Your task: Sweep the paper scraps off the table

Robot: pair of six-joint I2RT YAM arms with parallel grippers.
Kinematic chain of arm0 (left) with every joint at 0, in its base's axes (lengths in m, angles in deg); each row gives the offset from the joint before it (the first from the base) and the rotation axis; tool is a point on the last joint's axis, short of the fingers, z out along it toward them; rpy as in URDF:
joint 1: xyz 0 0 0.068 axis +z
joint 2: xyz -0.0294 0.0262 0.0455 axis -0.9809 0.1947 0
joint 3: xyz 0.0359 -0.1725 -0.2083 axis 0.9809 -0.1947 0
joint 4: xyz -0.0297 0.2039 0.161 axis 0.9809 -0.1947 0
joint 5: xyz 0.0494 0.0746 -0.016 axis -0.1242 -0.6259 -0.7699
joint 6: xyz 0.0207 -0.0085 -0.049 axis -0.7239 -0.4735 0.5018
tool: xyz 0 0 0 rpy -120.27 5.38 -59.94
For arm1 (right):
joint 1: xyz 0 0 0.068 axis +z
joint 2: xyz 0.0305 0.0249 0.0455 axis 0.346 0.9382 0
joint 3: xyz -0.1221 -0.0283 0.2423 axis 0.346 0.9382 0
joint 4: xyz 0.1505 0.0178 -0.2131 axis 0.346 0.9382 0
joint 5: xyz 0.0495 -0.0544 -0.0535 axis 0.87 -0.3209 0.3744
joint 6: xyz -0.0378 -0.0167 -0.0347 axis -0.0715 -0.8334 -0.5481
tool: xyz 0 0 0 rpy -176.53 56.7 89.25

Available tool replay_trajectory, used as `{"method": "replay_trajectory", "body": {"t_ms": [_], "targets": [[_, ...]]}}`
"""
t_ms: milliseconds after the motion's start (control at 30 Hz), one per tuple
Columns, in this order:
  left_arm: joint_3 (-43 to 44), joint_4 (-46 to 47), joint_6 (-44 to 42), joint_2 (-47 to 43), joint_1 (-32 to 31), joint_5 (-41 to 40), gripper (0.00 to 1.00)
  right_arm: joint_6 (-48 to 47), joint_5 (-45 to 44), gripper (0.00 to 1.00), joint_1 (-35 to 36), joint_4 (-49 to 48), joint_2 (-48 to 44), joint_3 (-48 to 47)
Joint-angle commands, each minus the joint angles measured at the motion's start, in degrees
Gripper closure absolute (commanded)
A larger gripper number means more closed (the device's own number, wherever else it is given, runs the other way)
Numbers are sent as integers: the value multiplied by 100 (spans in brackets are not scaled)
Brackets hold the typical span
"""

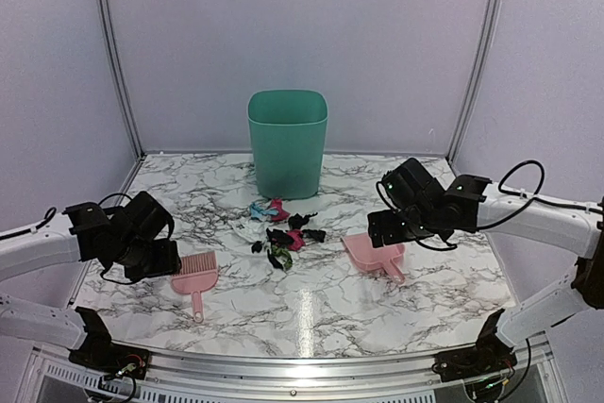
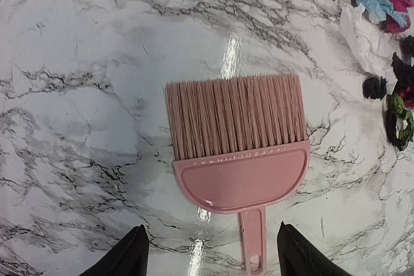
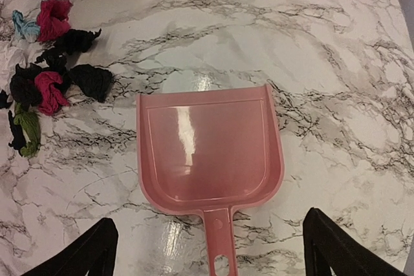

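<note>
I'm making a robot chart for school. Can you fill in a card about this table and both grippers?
Table: white marble-pattern tabletop
Scraps: small crumpled paper scraps, black, pink, green, blue, heaped mid-table
Bin: tall green plastic bin behind the scraps
Left gripper: open, over the handle of the pink bristle brush
Right gripper: open, over the handle of the empty pink plastic dustpan

The left arm (image 1: 57,243) is bending in from the left side, its wrist tipping forward and down. The left gripper (image 1: 165,260) is hovering low, its dark fingers (image 2: 129,253) standing well apart. The right arm (image 1: 538,214) is arching in from the right, and the right gripper (image 1: 385,229) is pointing downward, its fingers (image 3: 90,250) spreading wide.
</note>
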Motion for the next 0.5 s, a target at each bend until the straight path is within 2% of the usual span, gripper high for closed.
{"method": "replay_trajectory", "body": {"t_ms": [0, 300, 467], "targets": [[-251, -16, 909, 365, -514, -112, 30, 194, -282, 9, 48, -381, -177, -86], [-196, 871, 1271, 1540, -1339, -107, 34, 417, -255, 10, 47, -718, -722, 460], [-191, 1027, 1516, 2128, -1603, -94, 43, 459, -193, 10, 48, -817, -903, 668]]}}
